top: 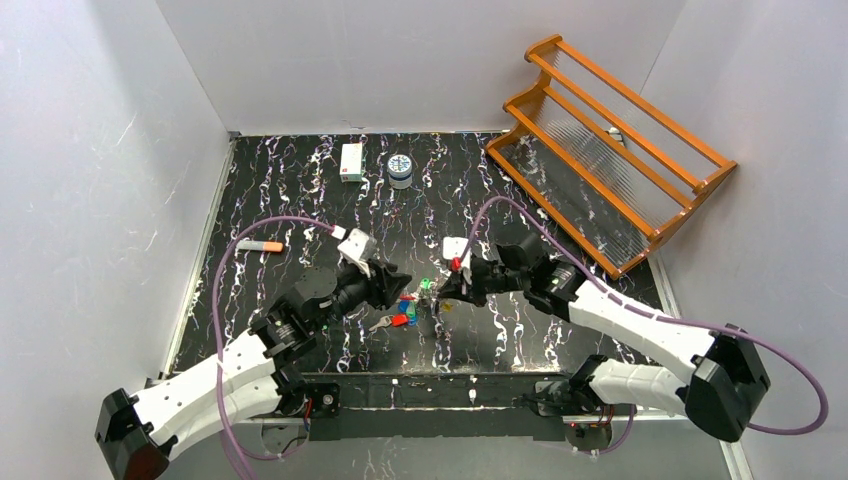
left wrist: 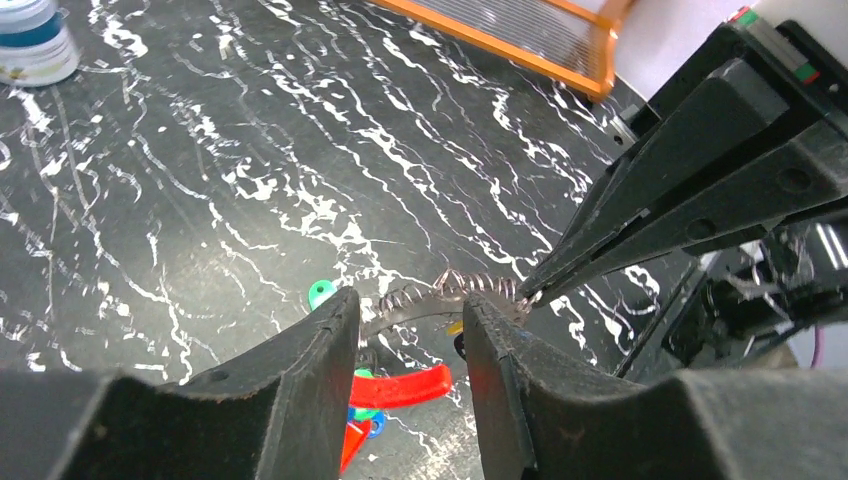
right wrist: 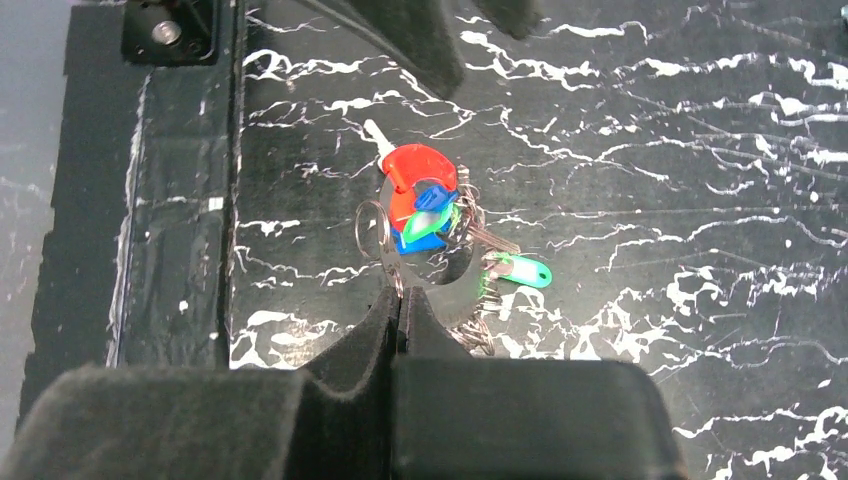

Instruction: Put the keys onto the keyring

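The keyring [left wrist: 412, 307], a thin silver ring with a wire coil on it, hangs well above the table. My right gripper [right wrist: 398, 298] is shut on its rim, and its black tips [left wrist: 527, 293] show in the left wrist view. A bunch of keys [right wrist: 418, 200] with red, blue and green caps hangs from the ring over the marbled table, with a green tag [right wrist: 522, 270] beside it. My left gripper [left wrist: 410, 295] is open, its tips right at the ring. A red-capped key [left wrist: 400, 387] lies below, between its fingers. From above, both grippers [top: 395, 290] [top: 447, 290] meet over the keys [top: 402, 318].
An orange wooden rack [top: 610, 140] leans at the back right. A white box [top: 351, 161] and a small jar [top: 401, 170] stand near the back wall. An orange-tipped tube [top: 262, 245] lies at the left. White walls close in the table on three sides.
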Available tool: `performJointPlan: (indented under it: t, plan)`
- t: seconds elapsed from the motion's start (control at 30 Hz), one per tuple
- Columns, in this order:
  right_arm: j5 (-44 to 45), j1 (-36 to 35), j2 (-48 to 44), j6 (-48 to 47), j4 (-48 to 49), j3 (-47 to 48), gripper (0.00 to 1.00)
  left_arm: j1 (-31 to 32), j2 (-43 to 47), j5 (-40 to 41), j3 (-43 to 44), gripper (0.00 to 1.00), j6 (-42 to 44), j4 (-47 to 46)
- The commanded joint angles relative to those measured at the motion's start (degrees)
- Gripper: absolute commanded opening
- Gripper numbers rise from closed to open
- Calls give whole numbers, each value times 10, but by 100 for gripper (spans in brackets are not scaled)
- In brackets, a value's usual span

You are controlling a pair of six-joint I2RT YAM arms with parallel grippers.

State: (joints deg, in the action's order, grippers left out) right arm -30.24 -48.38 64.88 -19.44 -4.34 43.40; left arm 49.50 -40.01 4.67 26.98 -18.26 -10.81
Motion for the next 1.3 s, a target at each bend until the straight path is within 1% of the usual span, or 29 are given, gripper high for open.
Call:
performJointPlan:
  t: [0.0, 0.2, 0.37, 0.47, 0.57, 0.8, 0.87, 0.97, 1.07, 1.17, 1.27]
  plan:
    - [-72, 0, -52, -92, 47, -33, 1, 2, -12, -95, -10, 42, 66, -62]
    - [-119, 0, -131, -197, 109, -114, 1, 2, -3, -165, -33, 42, 126, -114]
    - [-139, 0, -149, -264, 97, -128, 1, 3, 11, -244, -69, 43, 188, -167]
    - [-147, 0, -150, -283, 92, -128, 1, 3, 13, -288, -81, 42, 229, -183]
    - [-150, -1, -151, -292, 97, -129, 1, 3, 7, -322, -84, 41, 252, -195]
    - [-140, 0, -147, -289, 101, -127, 1, 3, -19, -351, -89, 37, 282, -221]
    - [-128, 0, -146, -272, 107, -127, 1, 3, -23, -353, -91, 37, 291, -223]
    - [-95, 0, -146, -217, 141, -139, 1, 3, -31, -349, -95, 35, 296, -226]
    - [-54, 0, -142, -138, 200, -158, 1, 3, -43, -342, -107, 34, 288, -241]
    - [-14, 0, -136, -72, 243, -178, 1, 5, -59, -333, -127, 32, 268, -277]
    - [50, 0, -126, 19, 265, -181, 1, 7, -71, -308, -139, 30, 255, -298]
